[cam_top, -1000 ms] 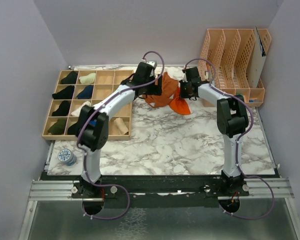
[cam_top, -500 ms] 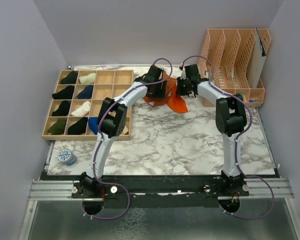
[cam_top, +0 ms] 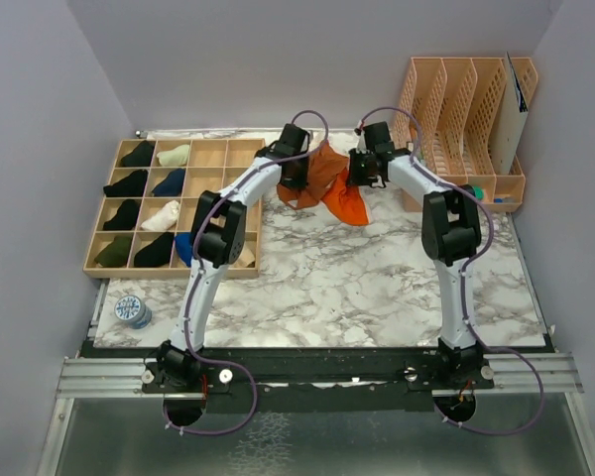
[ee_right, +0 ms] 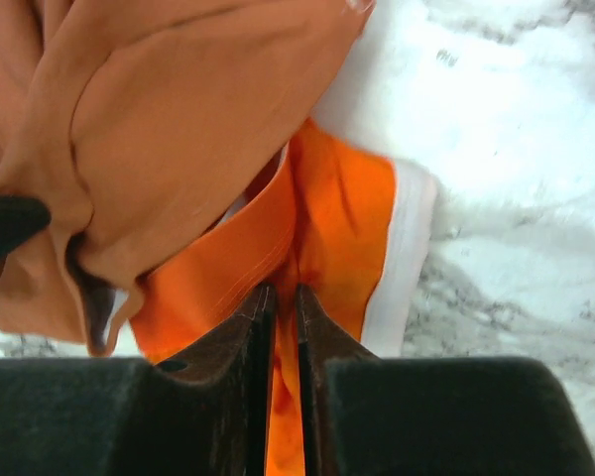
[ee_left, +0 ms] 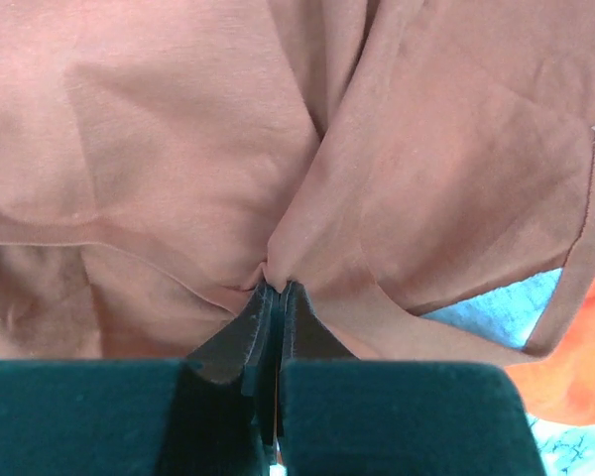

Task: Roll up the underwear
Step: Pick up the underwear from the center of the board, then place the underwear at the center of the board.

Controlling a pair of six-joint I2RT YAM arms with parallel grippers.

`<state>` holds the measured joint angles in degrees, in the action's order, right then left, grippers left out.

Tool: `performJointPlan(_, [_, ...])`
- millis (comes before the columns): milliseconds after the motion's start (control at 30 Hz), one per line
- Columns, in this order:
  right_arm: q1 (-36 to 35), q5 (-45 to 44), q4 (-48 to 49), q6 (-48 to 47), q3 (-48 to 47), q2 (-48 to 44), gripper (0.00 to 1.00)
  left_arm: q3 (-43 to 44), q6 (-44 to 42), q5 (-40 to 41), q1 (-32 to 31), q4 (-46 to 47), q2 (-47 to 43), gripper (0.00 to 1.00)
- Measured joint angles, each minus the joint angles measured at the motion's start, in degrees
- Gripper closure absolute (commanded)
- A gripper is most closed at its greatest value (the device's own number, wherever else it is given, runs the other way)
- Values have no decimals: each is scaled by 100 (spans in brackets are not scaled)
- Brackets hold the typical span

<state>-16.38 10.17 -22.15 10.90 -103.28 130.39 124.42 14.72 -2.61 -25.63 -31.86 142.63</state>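
- The marble table (cam_top: 327, 288) carries both arms, which reach from the near edge to its far middle.
- Near left corner: a round blue-and-white object (cam_top: 132, 310) lies flat on the table, well apart from the cloth.
- Left side: a wooden compartment tray (cam_top: 210, 155) holds small fabric bundles (cam_top: 136, 154), mostly dark and a few cream, in its left-hand cells. Several right-hand cells hold nothing that can be made out.
- Left gripper (ee_left: 278, 293): fingers pressed together with no gap visible. They pinch a fold of the rust-brown brief (ee_left: 178, 149), and creases radiate from the pinch point.
- Right gripper (ee_right: 278, 293): fingers nearly together, only a thin slit between them. Cloth of the orange brief (ee_right: 327, 228) runs through that slit.
- The rust-brown brief sits at the far middle of the table, spread between the two grippers in the top view.
- The orange brief lies partly under the rust-brown one and extends toward the near right of it. Its white waistband (ee_right: 402, 258) shows along the right edge, over the marble.
- Neither brief is lifted clear of the table.
- Far right: a row of upright slotted racks (cam_top: 456, 109) stands at the table's back corner, near the right gripper but apart from the cloth.
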Motion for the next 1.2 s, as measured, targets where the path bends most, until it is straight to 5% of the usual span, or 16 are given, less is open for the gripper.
performJointPlan(267, [20,-643,-782,398,-1283,573,78,216,4,-1110,398,-101,-522,100])
performJointPlan(433, [74,-833,-1134,476,-2079,614,75,-693,4,-1757,275,28,-2065,100])
performJointPlan(567, [111,-621,-1392,455,-2286,439,56,-1631,-35,-2037,-127,225,-3528,100])
performJointPlan(667, [114,-470,-1451,457,-1598,-234,50,-2459,-155,-2264,-442,358,-4330,100])
performJointPlan(900, [142,-166,-953,540,1740,-3082,47,-4848,-133,-2492,-1471,612,-5095,100])
performJointPlan(933, [140,-136,-890,557,2164,-3414,45,-5147,-81,-2487,-1635,614,-5101,81])
performJointPlan(1000, [144,-111,-846,581,2763,-3834,45,-5696,22,-2485,-1974,669,-5156,67])
performJointPlan(1067, [149,-55,-831,584,3239,-4072,44,-6061,188,-2514,-2227,697,-5274,36])
performJointPlan(1200, [151,286,-824,557,3853,-4234,43,-6216,446,-2564,-2516,885,-5641,15])
